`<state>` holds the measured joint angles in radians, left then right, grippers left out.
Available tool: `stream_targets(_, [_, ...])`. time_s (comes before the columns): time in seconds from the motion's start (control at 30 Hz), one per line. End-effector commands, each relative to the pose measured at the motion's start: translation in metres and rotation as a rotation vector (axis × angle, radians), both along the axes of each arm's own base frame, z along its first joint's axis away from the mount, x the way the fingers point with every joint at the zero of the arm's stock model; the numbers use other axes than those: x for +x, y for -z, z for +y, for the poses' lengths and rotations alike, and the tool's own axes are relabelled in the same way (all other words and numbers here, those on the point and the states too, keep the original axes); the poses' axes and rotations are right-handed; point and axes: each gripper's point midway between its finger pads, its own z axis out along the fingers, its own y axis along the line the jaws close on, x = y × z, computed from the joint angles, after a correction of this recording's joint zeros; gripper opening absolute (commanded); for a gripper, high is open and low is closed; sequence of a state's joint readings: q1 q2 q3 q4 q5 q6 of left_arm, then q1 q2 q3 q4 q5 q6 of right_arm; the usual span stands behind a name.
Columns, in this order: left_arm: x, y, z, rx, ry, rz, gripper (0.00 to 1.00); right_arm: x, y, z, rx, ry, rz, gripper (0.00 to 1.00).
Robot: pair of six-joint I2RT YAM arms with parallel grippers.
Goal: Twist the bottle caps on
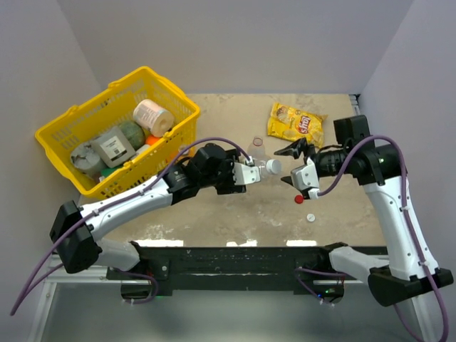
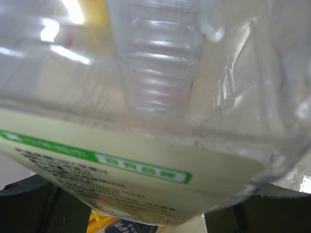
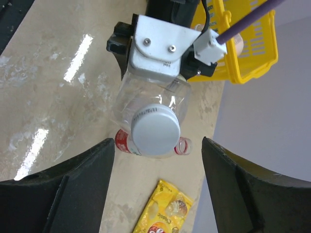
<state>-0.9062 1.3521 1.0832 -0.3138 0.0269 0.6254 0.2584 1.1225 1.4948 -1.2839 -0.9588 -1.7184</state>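
my left gripper (image 1: pixel 247 172) clamped on clear bottle (image 3: pixel 129 104), held sideways, long axis left-right, neck pointing right at my right gripper (image 1: pixel 294 169). right jaws spread wide, gripping nothing, facing white cap (image 3: pixel 155 130) on neck, dead ahead, no contact. red cap (image 1: pixel 298 199), other white cap (image 1: pixel 311 216) loose on table (image 1: pixel 214 214), just near of right gripper.

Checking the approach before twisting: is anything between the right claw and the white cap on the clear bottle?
Nothing visible. The round white plastic cap, on the clear plastic bottle in the left claw, faces the open right claw directly.
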Motion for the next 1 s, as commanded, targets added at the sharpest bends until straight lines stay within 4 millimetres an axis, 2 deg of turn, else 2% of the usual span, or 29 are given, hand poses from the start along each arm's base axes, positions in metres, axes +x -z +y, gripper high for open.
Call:
stream_targets(0.0, [0.010,-0.032,-0.015,-0.066,0.021,-0.071,0.00,-0.010,-0.010,0.008,0.004,-0.055,-0.048,0.72])
stream_targets(0.1, [0.012,-0.032,-0.017,-0.069,0.020,-0.075,0.00,-0.010,-0.011,0.012,0.003,-0.062,-0.053,0.67])
stream_targets(0.23, [0.013,-0.034,-0.018,-0.069,0.021,-0.083,0.00,-0.006,-0.001,0.013,-0.034,-0.061,-0.034,0.59])
stream_targets(0.5, [0.015,-0.035,-0.018,-0.067,0.021,-0.095,0.00,-0.002,0.008,0.015,-0.057,-0.055,-0.017,0.54])
stream_targets(0.67, [0.016,-0.034,-0.017,-0.064,0.013,-0.103,0.00,0.005,0.001,0.016,-0.027,0.002,0.010,0.39])
stream_targets(0.73, [0.027,-0.042,-0.013,-0.074,-0.045,-0.153,0.00,0.009,0.000,0.017,0.004,0.083,0.127,0.33])
stream_targets(0.77, [0.032,-0.044,-0.010,-0.075,-0.080,-0.180,0.00,0.015,-0.007,0.019,0.029,0.121,0.156,0.31])
stream_targets(0.8, [0.038,-0.048,-0.007,-0.071,-0.106,-0.212,0.00,0.023,-0.004,0.021,0.034,0.169,0.225,0.29])
stream_targets(0.83, [0.048,-0.059,-0.001,-0.082,-0.161,-0.265,0.00,0.024,-0.003,0.023,0.070,0.274,0.397,0.24])
stream_targets(0.87, [0.053,-0.063,0.002,-0.077,-0.190,-0.301,0.00,0.035,-0.011,0.026,0.116,0.332,0.438,0.23])
stream_targets(0.97, [0.070,-0.089,0.013,-0.093,-0.280,-0.428,0.00,0.045,0.000,0.030,0.151,0.505,0.709,0.20])
